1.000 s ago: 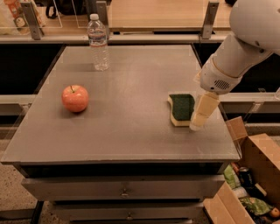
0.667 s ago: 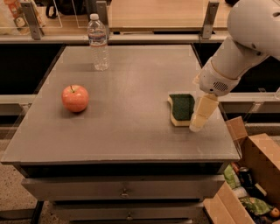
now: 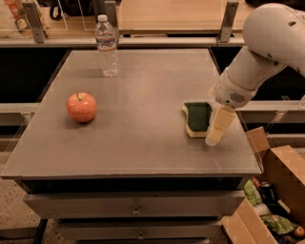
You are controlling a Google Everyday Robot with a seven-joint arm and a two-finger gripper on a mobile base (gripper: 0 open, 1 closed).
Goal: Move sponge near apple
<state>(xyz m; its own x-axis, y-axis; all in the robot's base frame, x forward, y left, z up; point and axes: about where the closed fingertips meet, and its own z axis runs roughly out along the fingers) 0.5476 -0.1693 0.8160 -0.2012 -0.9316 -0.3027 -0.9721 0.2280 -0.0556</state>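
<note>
The sponge (image 3: 198,117), dark green on top with a pale yellow base, lies flat on the right side of the grey table (image 3: 143,143). The red-orange apple (image 3: 81,107) sits on the left side of the table, far from the sponge. My gripper (image 3: 214,135) hangs from the white arm (image 3: 267,47) and reaches down to the table right at the sponge's right edge, touching or nearly touching it. The sponge's right edge is partly hidden behind the gripper.
A clear plastic water bottle (image 3: 107,45) stands upright at the table's back left. An open cardboard box (image 3: 276,190) with cans and clutter sits on the floor to the right of the table. Drawers run under the table's front edge. A wooden counter (image 3: 167,14) lies behind.
</note>
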